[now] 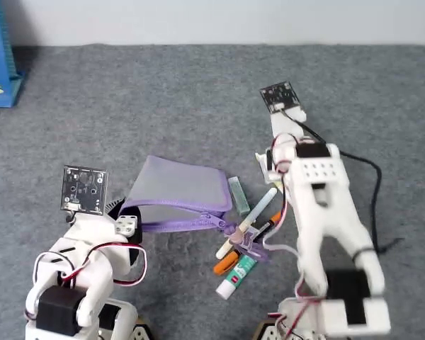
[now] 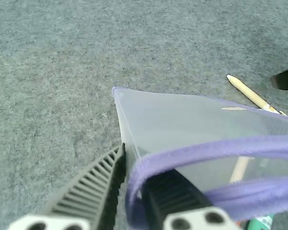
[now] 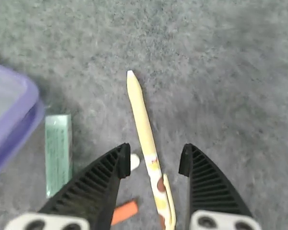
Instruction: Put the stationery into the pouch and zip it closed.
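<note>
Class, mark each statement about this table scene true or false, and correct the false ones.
1. The left gripper grips the pouch by its rim. True.
2. The right gripper is shut on the cream pen. False: its jaws stand open on either side of the pen.
3. The green block lies inside the pouch. False: it lies on the table beside the pouch.
4. The pouch is unzipped. True.
5. The orange marker lies outside the pouch. True.

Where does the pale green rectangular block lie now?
In the high view, the pale green rectangular block lies on the grey carpet, between the purple zip pouch and the cream pen.
</note>
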Robot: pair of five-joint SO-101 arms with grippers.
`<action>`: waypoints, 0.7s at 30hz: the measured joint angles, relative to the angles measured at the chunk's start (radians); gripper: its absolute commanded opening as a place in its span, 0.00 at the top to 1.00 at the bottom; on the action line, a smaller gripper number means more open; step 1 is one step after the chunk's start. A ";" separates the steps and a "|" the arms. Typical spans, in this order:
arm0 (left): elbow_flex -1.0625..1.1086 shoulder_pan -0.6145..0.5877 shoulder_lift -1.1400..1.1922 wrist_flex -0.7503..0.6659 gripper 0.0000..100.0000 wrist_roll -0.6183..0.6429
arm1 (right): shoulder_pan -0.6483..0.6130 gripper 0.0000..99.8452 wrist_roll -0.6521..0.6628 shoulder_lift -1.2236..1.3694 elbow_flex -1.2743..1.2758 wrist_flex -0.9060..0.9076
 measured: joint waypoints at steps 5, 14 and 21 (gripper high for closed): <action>0.000 0.000 0.000 0.000 0.99 0.000 | -0.011 0.83 0.000 0.192 -0.118 -0.009; 0.000 0.000 0.000 0.000 0.99 0.000 | -0.069 0.84 0.000 0.448 -0.319 -0.009; 0.000 0.000 0.000 0.000 0.99 0.000 | -0.046 0.98 0.002 0.575 -0.450 -0.005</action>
